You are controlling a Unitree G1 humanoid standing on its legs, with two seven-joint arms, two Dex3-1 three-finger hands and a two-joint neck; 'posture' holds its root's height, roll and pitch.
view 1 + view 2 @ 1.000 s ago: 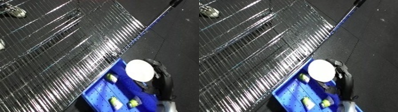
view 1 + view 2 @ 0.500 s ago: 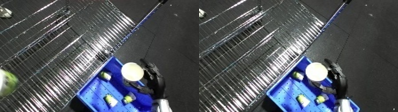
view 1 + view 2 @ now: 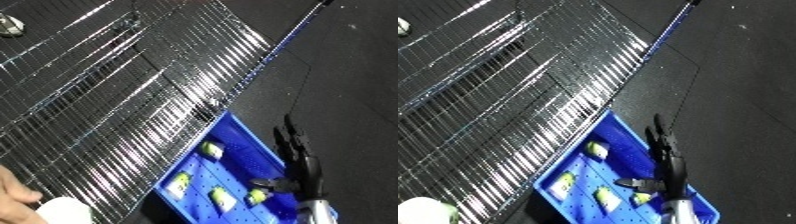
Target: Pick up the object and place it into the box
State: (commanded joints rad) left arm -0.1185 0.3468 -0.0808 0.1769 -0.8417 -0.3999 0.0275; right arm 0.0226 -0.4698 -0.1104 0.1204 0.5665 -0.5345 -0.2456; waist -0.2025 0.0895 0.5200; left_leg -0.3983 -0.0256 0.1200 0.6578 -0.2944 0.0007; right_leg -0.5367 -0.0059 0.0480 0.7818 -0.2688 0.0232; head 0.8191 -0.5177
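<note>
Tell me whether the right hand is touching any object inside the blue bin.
Cannot tell. In both eye views the right hand overlaps the blue bin, thumb near one object, but no contact or gap shows plainly.

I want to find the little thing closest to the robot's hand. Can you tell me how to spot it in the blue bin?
Find the big silver wire rack; the blue bin sits at its lower right edge. Over the bin's right side hangs the robot's black right hand, fingers straight. The yellow-green piece just under its thumb is the one. The other three pieces lie further left, away from the hand.
</note>
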